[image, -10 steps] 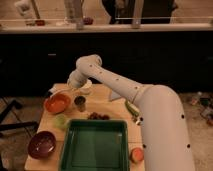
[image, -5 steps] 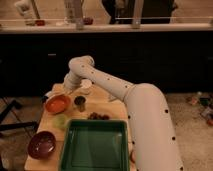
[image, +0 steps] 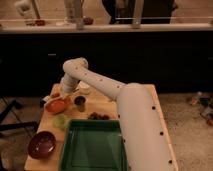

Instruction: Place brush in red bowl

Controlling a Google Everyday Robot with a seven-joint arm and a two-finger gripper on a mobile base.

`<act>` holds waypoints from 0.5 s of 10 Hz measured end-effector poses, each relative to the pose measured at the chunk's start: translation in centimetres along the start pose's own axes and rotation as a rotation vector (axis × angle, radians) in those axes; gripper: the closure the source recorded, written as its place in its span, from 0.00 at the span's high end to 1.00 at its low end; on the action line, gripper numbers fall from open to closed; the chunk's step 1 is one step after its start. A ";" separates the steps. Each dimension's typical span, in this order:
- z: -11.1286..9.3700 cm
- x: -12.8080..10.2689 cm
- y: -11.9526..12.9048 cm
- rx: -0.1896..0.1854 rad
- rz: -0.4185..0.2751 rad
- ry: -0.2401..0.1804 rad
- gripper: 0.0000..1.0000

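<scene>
Dark cabinets are running behind a wooden counter [image: 102, 107] that is carrying a green tray [image: 92, 147], a maroon bowl [image: 41, 144], a small light-green cup [image: 61, 120] and a dark cup [image: 79, 103]. Reaching in from the lower right, the white arm [image: 120, 100] is stretching up and across the counter, bending sharply at a rounded joint near the far edge and turning down toward the left side. At the end of it the claw [image: 61, 94] is hanging low, and the red bowl [image: 56, 105] is sitting just below and slightly in front of it. The claw's fingers are drawn fully together. They are pinching the brush: its long white handle is showing across the red bowl's far rim. Something small and pale is lying just to the claw's right near the far edge, but its nature is unclear.

The brush's long handle is likely to overhang the shallow rim, so letting go off-centre could tip it out onto the counter. Coming down too far could push the bowl toward the counter's left edge. The dark cup, just right of the claw, could also be knocked by the wrist swinging.
</scene>
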 end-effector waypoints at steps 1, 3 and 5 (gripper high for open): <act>0.0 0.0 0.0 -0.001 0.001 -0.001 0.00; -0.1 0.2 0.1 0.001 0.005 0.001 0.00; 0.0 0.1 0.0 0.000 0.004 0.001 0.00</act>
